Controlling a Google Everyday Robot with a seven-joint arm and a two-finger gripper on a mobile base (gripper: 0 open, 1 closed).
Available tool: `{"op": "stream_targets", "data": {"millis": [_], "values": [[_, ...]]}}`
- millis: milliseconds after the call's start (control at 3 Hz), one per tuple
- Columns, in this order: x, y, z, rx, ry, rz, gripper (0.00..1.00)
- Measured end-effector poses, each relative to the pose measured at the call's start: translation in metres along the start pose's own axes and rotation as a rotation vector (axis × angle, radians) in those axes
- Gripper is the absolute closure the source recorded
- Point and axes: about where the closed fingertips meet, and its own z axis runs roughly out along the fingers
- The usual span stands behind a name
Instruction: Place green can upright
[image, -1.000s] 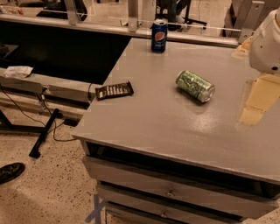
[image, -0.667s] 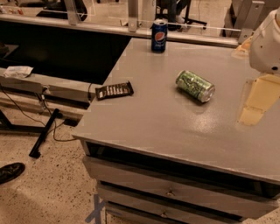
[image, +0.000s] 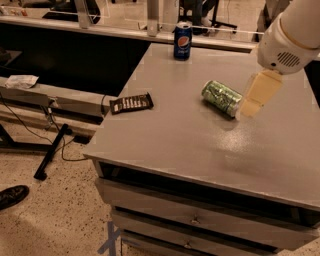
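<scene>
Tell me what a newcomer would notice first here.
The light green aluminium drink can lies on its side in the middle of the grey table, with the robot's beige gripper hanging close by its silver end. A blue Pepsi can stands upright at the far edge.

Gripper (image: 251, 104): hung just right of the green can (image: 220, 96), hiding that can's right end; contact between them could not be told.
Arm (image: 292, 35): cut off by the top and right edges.
Counter (image: 190, 145): its right side ran out of the picture.
Dark packet (image: 131, 103): print too small to read.
Shoe (image: 12, 196): cut by the left edge.
Drawers (image: 200, 220): lowest one cut off at the bottom.
</scene>
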Motion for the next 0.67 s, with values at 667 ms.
{"op": "stream_targets", "data": {"millis": [667], "values": [[-0.024,-0.065,0.085,0.019,0.089,0.276,0.00]]}}
